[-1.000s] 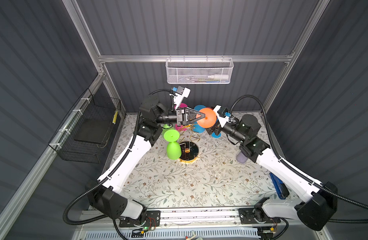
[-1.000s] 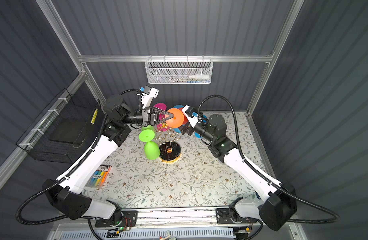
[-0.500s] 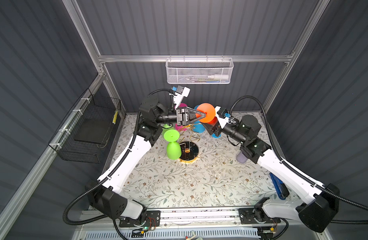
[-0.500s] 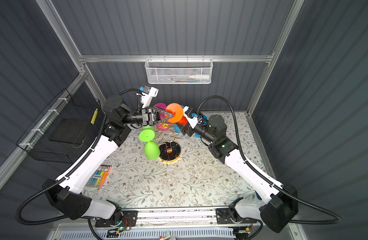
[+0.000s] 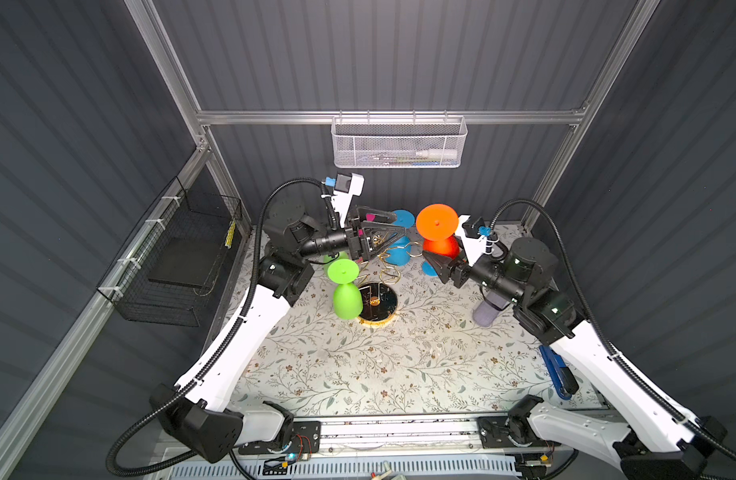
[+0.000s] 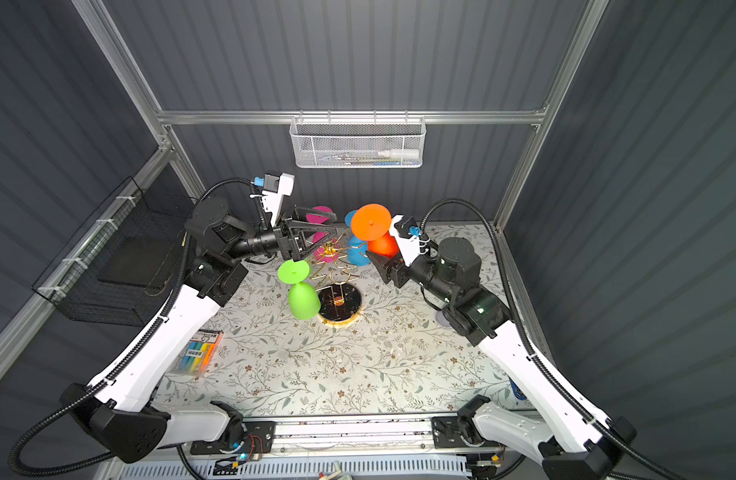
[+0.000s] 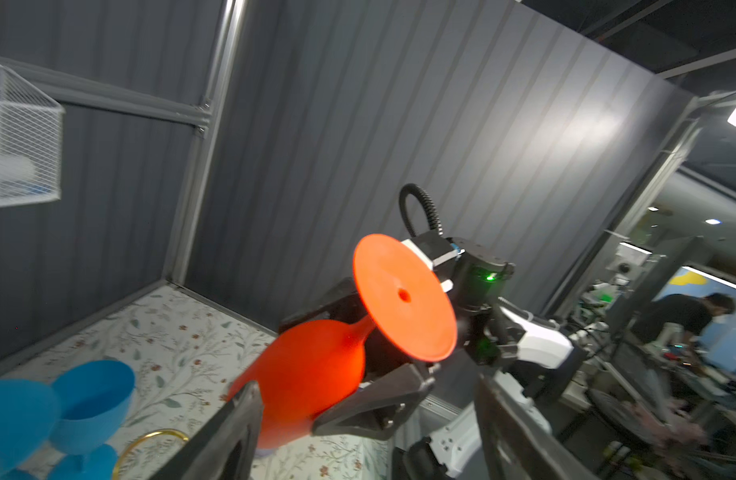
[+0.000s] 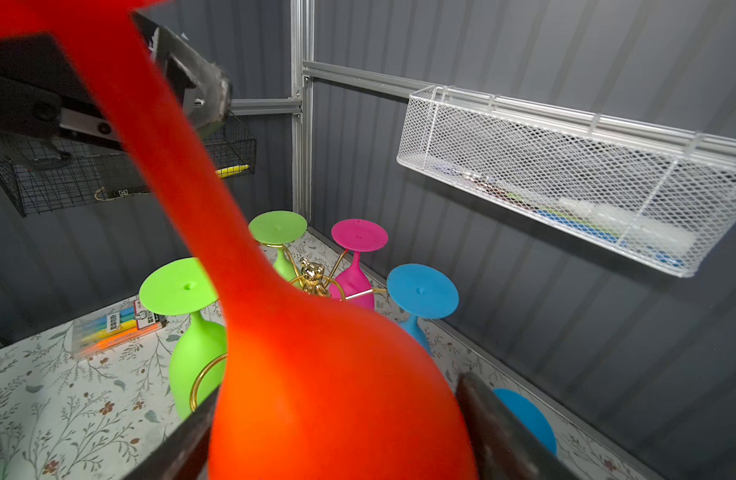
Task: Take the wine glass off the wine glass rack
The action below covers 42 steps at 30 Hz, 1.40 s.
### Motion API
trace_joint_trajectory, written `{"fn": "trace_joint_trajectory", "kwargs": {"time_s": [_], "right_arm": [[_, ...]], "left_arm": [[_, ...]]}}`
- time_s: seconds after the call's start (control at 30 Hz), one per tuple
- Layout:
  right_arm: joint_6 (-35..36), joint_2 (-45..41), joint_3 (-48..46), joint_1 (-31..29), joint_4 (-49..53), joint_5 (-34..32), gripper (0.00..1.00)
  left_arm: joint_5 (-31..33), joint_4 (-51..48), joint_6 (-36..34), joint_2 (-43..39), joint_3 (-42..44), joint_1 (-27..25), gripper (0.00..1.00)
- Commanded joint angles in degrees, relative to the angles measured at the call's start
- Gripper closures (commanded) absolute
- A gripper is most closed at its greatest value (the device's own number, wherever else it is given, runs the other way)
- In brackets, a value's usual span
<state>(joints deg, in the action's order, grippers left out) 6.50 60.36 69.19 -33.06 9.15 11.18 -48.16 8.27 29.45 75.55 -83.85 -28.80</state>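
The orange wine glass (image 5: 437,221) hangs in the air to the right of the wine glass rack (image 5: 376,302), clear of its gold loops. My right gripper (image 5: 439,259) is shut on the glass's bowl (image 8: 337,374), and its fingers (image 7: 379,399) press both sides. My left gripper (image 5: 401,224) stands open just left of the glass, above the rack's arms (image 6: 337,255), with nothing between its fingers (image 7: 237,415). The glass's foot (image 6: 370,222) tilts up and towards the left arm.
Green (image 5: 344,291), pink (image 6: 322,216) and blue (image 5: 399,218) glasses hang on the rack. A grey cup (image 5: 487,311) and a blue tool (image 5: 559,374) lie at the right, a marker pack (image 6: 198,351) at the left. Wire baskets (image 5: 399,145) (image 5: 179,266) hang on the walls.
My left gripper has opened and let go of the orange glass. The right gripper has closed on the bowl and drawn the glass to the right, away from the rack.
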Motion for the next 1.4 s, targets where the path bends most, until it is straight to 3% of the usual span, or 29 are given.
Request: {"fn": "trace_joint_trajectory", "kwargs": {"time_s": [0.0,0.2,0.37,0.57,0.7,1.07,1.37], "right_arm": [[-4.9,-0.1,5.3,-0.3,13.7,-1.6,0.46],[-8.4,3.1,13.7,-0.3,28.1,-1.9,0.47],[-9.6,6.9,17.7,-0.6,33.6,-0.6,0.49],[-9.9,9.9,21.1,-1.0,36.6,-0.3,0.49],[-10.3,11.4,22.6,-1.4,37.4,0.5,0.5],[-11.0,15.0,25.7,-3.2,39.3,1.4,0.5],[-11.5,16.9,26.2,-4.5,39.5,2.0,0.51]], "left_arm": [[10.4,-2.9,-12.6,-0.9,2.3,-0.2,0.17],[16.5,1.2,-24.6,-0.6,7.4,-0.2,0.17],[19.6,5.4,-34.2,-0.3,9.5,-0.5,0.23],[15.2,14.3,-50.1,-2.2,16.0,-1.3,0.3],[13.9,15.9,-55.4,-2.3,17.6,-1.4,0.36],[14.7,21.3,-59.9,-3.0,19.5,-2.5,0.38],[11.7,22.8,-60.6,-2.9,19.4,-3.1,0.42]]}}
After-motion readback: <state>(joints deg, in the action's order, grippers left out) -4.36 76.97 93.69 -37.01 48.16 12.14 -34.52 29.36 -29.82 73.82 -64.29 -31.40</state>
